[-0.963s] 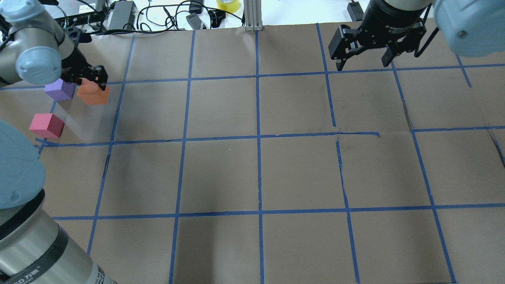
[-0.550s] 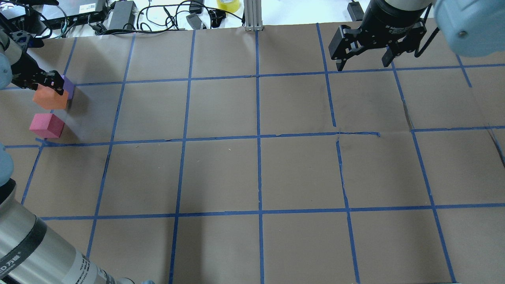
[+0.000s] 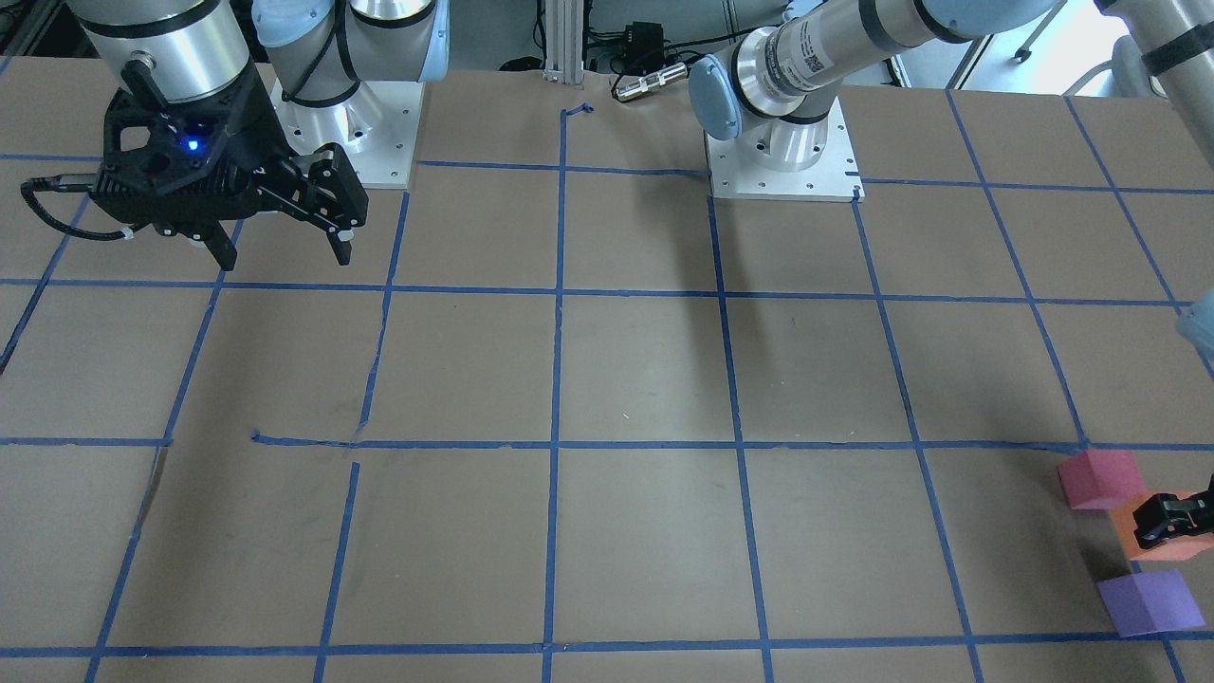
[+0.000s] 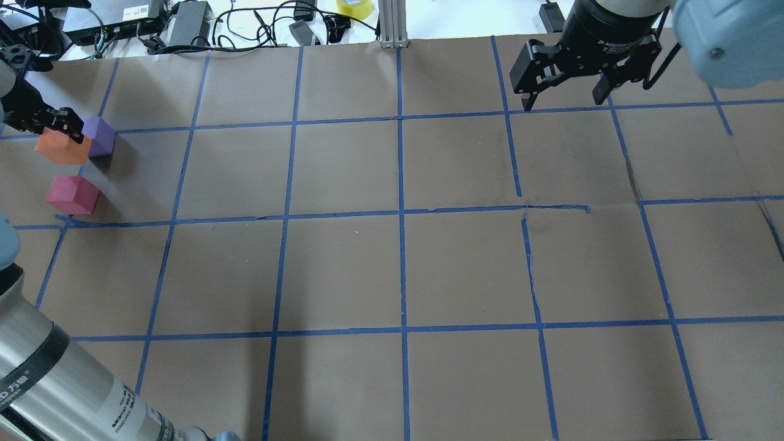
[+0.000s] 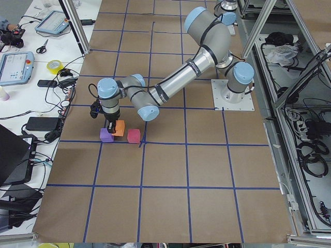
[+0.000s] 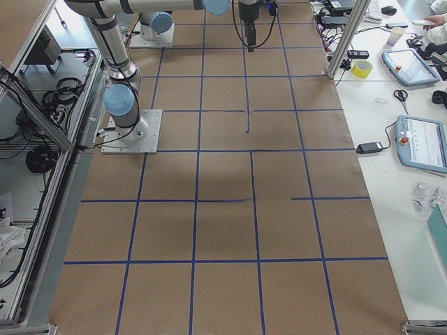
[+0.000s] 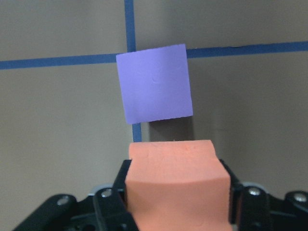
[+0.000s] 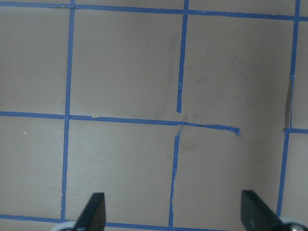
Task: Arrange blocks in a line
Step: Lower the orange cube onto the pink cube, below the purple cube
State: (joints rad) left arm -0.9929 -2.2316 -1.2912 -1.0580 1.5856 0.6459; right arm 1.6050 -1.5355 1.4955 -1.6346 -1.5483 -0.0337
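The frame's edge is cutting off the left gripper (image 3: 1176,526), its fingers (image 3: 1155,522) covering part of the orange block (image 3: 1129,536) between them.

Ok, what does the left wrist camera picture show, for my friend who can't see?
The left gripper holds an orange block tight, right in front of the camera. Just beyond it, a purple block sits on the brown table, over a crossing of blue tape lines.

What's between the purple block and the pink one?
The orange foam cube, in the left gripper, is roughly between the purple foam cube and pinkish-red foam cube, clearest in the exterior left view.
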